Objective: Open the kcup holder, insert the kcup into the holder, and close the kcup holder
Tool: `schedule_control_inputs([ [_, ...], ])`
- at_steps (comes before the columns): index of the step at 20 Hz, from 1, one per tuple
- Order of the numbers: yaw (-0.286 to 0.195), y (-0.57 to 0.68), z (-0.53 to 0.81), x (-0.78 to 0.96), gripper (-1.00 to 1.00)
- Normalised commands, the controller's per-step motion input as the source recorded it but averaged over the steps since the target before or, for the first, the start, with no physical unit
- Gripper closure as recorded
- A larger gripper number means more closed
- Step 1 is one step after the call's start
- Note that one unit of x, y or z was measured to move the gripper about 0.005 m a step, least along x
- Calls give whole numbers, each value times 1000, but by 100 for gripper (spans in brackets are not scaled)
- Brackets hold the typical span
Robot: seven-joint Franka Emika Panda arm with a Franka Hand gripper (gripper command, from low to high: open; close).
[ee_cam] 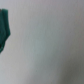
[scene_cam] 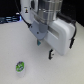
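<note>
Exterior view: the arm (scene_cam: 45,15) is reaching down from the top of the frame over a white table (scene_cam: 15,45). The gripper (scene_cam: 44,49) is hanging above the table with its two dark fingers (scene_cam: 38,44) standing apart, and nothing is sitting between them. The pod (scene_cam: 19,65), a small white round piece with a green-and-blue top, is resting on the table near the gripper, toward the exterior view's left and nearer the camera; it is not touching the fingers. The boxy unit is not showing in this frame, and whether its drawer is pulled out cannot be told.

Wrist view: the frame is blurred. A dark green shape (ee_cam: 4,29) is showing at one edge against the pale table (ee_cam: 50,45); what it is cannot be told.
</note>
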Motion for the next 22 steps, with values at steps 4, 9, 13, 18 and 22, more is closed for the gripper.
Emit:
schedule_control_inputs([
  [4, -221, -674, 23, 39, -100],
  [9, -224, -668, 6, 41, -100],
  [13, -235, -573, 11, 202, -100],
  [18, -236, -428, -10, 360, -100],
  [22, -211, -253, -2, 531, -100],
])
